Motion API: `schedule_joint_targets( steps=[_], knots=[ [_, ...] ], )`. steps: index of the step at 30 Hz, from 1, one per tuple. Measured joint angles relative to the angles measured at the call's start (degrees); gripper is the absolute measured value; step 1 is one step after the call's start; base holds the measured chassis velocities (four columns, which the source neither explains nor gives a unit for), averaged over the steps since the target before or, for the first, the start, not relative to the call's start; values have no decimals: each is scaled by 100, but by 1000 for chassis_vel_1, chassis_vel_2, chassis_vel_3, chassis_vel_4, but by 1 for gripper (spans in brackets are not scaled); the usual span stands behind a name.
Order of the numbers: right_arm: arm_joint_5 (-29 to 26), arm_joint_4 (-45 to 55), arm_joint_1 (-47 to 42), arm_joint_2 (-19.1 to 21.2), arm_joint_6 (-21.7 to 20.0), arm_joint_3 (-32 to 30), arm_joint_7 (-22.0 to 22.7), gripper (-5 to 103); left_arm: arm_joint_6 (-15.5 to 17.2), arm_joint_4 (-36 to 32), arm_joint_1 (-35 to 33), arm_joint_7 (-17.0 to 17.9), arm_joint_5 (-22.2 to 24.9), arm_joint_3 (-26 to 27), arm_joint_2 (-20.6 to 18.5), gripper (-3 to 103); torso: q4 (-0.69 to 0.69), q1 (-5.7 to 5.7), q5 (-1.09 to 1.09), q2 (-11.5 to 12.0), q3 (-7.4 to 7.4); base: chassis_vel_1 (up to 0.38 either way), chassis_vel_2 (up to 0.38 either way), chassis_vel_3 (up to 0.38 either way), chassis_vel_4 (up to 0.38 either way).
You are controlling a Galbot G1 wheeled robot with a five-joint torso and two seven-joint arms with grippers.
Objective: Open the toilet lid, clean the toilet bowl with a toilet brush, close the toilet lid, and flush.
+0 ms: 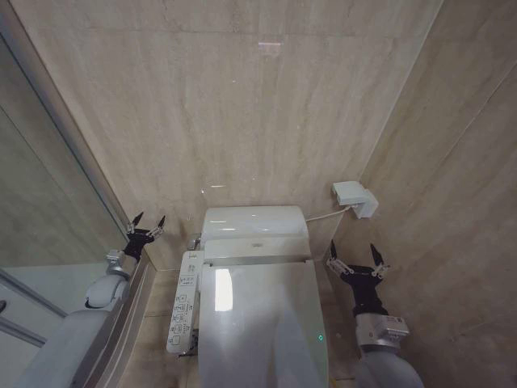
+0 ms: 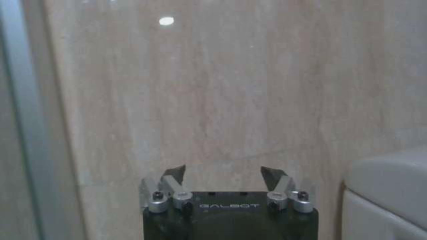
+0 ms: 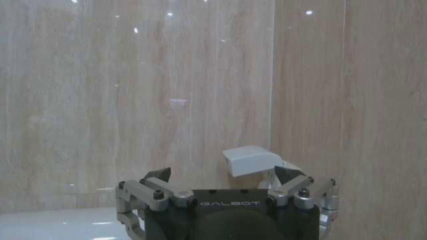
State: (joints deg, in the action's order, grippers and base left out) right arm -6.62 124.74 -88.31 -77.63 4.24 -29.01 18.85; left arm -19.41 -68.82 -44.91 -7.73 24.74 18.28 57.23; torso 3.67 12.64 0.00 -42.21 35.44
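You see the toilet lid (image 1: 262, 323) down flat between your two arms, a long button panel (image 1: 183, 301) along its left edge. Your right gripper (image 1: 356, 252) hovers beside it, fingers spread wide and empty; your left gripper (image 1: 149, 222) likewise, near the wall.

beige marble walls (image 1: 242, 105); glass partition (image 1: 40, 202)

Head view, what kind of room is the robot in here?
Most likely a small bathroom: a glossy white roughly rectangular plastic toilet lid lies shut over a toilet, a long white button panel runs along its side, and beige stone-look wall tiles rise behind. Both claws hang open beside it.
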Motion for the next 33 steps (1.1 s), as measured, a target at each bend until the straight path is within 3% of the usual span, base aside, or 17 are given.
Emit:
schedule_joint_targets(
  steps=[1, 2, 9, 10, 17, 18, 23, 24, 25, 33],
  knots=[
    [0, 0, 0, 0, 0, 0, 0, 100, -47, 68, 33, -34, -49, -31, 9, 92, 0, 0, -1, 0, 0, 0, 0, 0, 0],
    [0, 0, 0, 0, 0, 0, 0, 100, -82, 131, 54, -84, -89, -62, 12, 66, 0, 0, -1, 0, 0, 0, 0, 0, 0],
    [0, 0, 0, 0, 0, 0, 0, 100, -452, 457, 81, -464, -427, -117, -14, 66, -2, 0, 0, 0, 0, 0, 0, 0, 0],
    [0, 0, 0, 0, 0, 0, 0, 100, -519, 508, 89, -518, -525, -126, -18, 39, -2, 0, -1, 0, 0, 0, 0, 0, 0],
    [0, 0, 0, 0, 0, 0, 0, 100, -840, 810, 217, -815, -936, -149, -6, 39, 0, 0, -1, 0, 0, 0, 0, 0, 0],
    [0, 0, 0, 0, 0, 0, 0, 100, -920, 894, 257, -954, -963, -149, -5, 12, 0, 0, 0, 0, 0, 0, 0, 0, 0],
    [0, 0, 0, 0, 0, 0, 0, 100, -1413, 1241, 388, -1577, -1286, -106, 3, 12, -1, 0, 0, 0, 0, 0, 0, 0, 0],
    [0, 0, 0, 0, 0, 0, 0, 100, -1503, 1296, 408, -1690, -1323, -100, 7, 0, -1, 0, 0, 0, 0, 0, 0, 0, 0],
    [0, 0, 0, 0, 0, 0, 0, 100, -1580, 1349, 424, -1773, -1342, -100, 15, 0, -1, 0, -1, 0, 0, 0, 0, 0, 0],
    [0, 0, 0, 0, 0, 0, 0, 100, -1768, 1498, 540, -1911, -1429, -132, 105, 0, -1, 0, 0, 0, 0, 0, 0, 0, 0]
  ],
)
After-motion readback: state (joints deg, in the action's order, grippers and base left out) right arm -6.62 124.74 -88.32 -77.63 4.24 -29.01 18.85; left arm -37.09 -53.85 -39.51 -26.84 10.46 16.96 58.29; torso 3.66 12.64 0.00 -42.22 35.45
